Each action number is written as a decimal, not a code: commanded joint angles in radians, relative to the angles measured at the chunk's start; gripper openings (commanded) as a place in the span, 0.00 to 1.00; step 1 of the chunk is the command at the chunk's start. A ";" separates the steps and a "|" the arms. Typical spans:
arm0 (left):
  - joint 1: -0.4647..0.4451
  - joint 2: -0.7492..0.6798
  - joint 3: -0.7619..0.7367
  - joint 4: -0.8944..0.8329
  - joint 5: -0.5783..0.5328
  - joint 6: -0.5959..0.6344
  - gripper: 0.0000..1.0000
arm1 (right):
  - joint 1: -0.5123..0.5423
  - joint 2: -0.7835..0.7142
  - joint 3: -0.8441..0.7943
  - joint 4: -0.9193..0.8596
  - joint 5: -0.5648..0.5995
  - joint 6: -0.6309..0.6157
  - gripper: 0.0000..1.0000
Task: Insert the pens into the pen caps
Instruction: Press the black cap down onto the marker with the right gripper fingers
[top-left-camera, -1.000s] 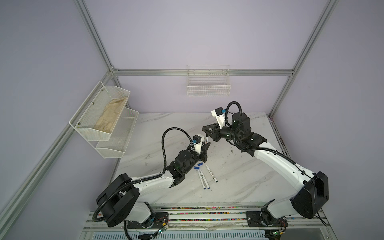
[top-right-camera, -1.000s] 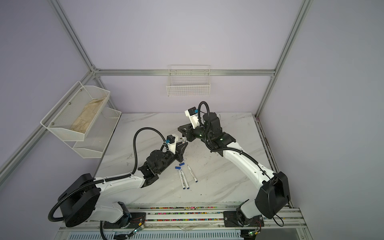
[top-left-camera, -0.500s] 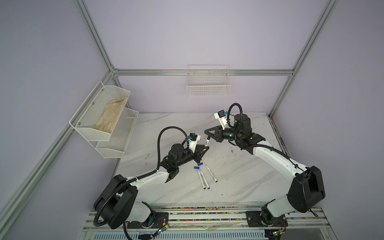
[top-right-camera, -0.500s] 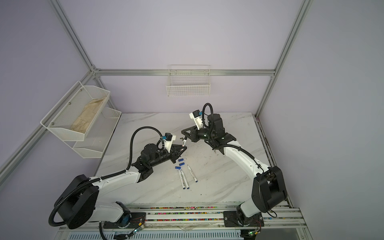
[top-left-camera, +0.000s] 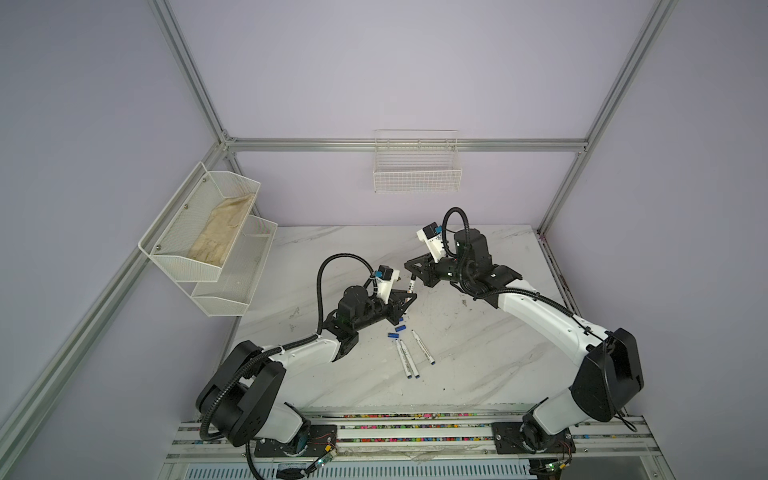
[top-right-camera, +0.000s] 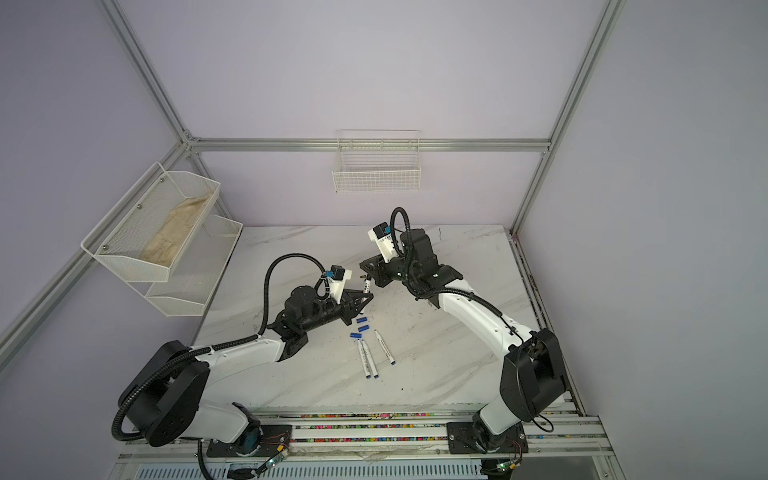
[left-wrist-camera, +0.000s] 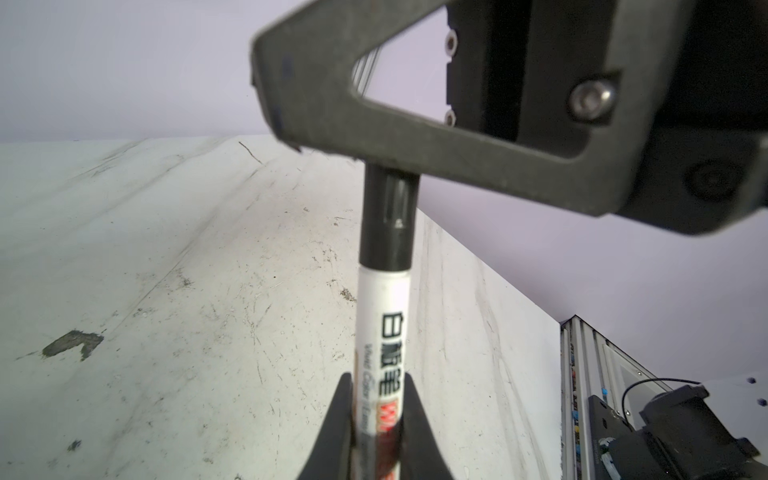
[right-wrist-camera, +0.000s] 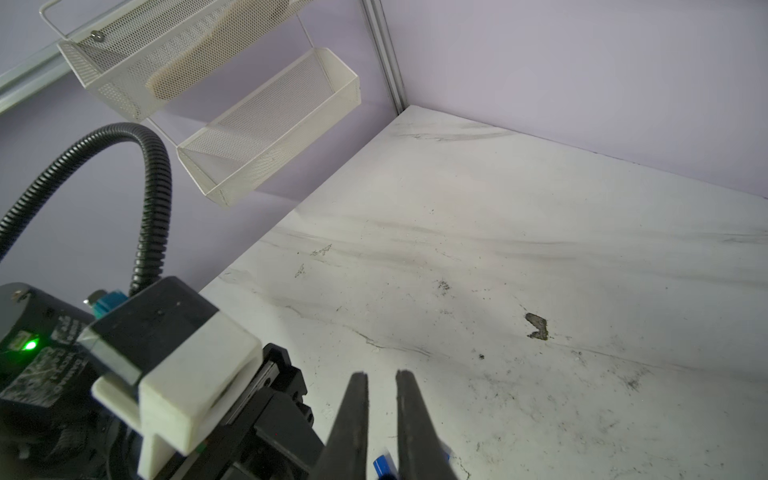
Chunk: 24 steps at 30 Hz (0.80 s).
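Observation:
My left gripper (left-wrist-camera: 376, 376) is shut on a white-barrelled pen (left-wrist-camera: 384, 316) with dark lettering, held upright above the table (top-left-camera: 478, 332). A black pen cap (left-wrist-camera: 386, 224) sits on its upper end. The cap's top runs in between the fingers (left-wrist-camera: 374, 124) of my right gripper (top-left-camera: 410, 272), which is shut on it. In the right wrist view the right gripper (right-wrist-camera: 381, 374) shows a narrow gap, and the cap is hidden. Three pens (top-left-camera: 409, 359) with blue ends lie on the table, with three blue pen caps (top-left-camera: 400, 328) beside them, in both top views (top-right-camera: 365, 328).
A two-tier white mesh shelf (top-left-camera: 208, 232) hangs on the left wall and a wire basket (top-left-camera: 417, 174) on the back wall. A dark chip (right-wrist-camera: 537, 326) marks the marble top. The frame rail (top-left-camera: 415, 428) runs along the front edge.
Both arms have shifted their poses a little around the pen held between them. The two grippers stay together above the table, and both stay shut.

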 joint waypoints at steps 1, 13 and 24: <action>0.068 -0.049 0.177 0.409 -0.428 -0.067 0.00 | 0.080 0.052 -0.075 -0.426 -0.013 -0.090 0.00; 0.071 -0.070 0.192 0.325 -0.692 0.008 0.00 | 0.141 0.099 -0.080 -0.474 0.104 -0.108 0.00; 0.127 -0.115 0.134 0.422 -0.502 -0.059 0.00 | 0.082 0.096 -0.065 -0.457 -0.031 -0.083 0.00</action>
